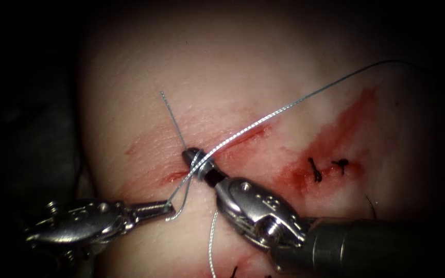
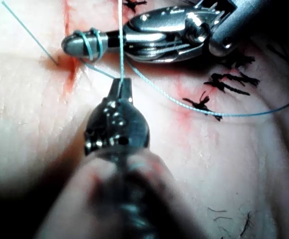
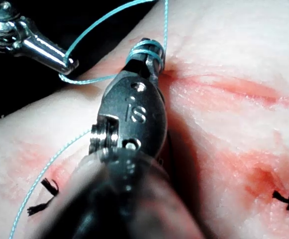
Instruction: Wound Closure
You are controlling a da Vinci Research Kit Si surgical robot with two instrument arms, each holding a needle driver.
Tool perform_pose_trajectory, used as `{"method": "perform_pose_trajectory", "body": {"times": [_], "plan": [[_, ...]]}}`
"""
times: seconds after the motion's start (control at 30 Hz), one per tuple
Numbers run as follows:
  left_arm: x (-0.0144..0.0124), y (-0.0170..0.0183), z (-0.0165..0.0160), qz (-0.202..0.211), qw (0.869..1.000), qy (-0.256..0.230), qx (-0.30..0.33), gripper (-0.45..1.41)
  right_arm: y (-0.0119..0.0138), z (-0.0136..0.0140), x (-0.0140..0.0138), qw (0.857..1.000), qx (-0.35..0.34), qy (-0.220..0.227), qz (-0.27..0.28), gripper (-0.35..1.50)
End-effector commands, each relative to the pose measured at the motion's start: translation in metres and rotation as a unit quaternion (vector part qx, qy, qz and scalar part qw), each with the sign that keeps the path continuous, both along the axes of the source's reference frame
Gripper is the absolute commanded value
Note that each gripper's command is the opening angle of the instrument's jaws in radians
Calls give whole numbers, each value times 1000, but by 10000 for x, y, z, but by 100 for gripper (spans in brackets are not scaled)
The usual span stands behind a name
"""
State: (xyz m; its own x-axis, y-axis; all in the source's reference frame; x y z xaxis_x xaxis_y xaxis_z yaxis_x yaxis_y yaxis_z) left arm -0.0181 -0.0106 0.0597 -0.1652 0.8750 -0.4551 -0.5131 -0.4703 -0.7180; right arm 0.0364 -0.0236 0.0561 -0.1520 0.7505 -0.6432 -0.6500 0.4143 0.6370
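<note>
My left tool comes in low from the left, jaws shut on the thread just below the cut. The same grip appears in the left wrist view. My right tool lies over the cut with its jaws shut and the thread wound around them in two loops, also seen from its own wrist. From these loops the long strand runs up and to the right. A short free thread tail rises from the tissue just beyond the right tool's tip.
Red fluid stains the tissue to the right of the tools. Two dark knotted stitches with cut ends sit there. Another strand of thread hangs down towards the near edge, beside the right tool's body.
</note>
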Motion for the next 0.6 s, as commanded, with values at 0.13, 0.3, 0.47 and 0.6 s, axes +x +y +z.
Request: {"method": "perform_pose_trajectory", "body": {"times": [0.13,0.3,0.47,0.6], "plan": [[-4,-3,7,-2,1000,1,-1,-45,0,4,9,1000,-5,-2,-2,-5],[-3,-3,7,-3,1000,2,-1,-45,2,5,10,1000,-5,-3,-2,37],[-3,-2,8,-3,1000,5,-1,-45,4,8,9,1000,-5,-3,0,49],[-3,-2,8,-4,1000,6,-1,-45,6,9,10,1000,-5,-4,0,19]]}}
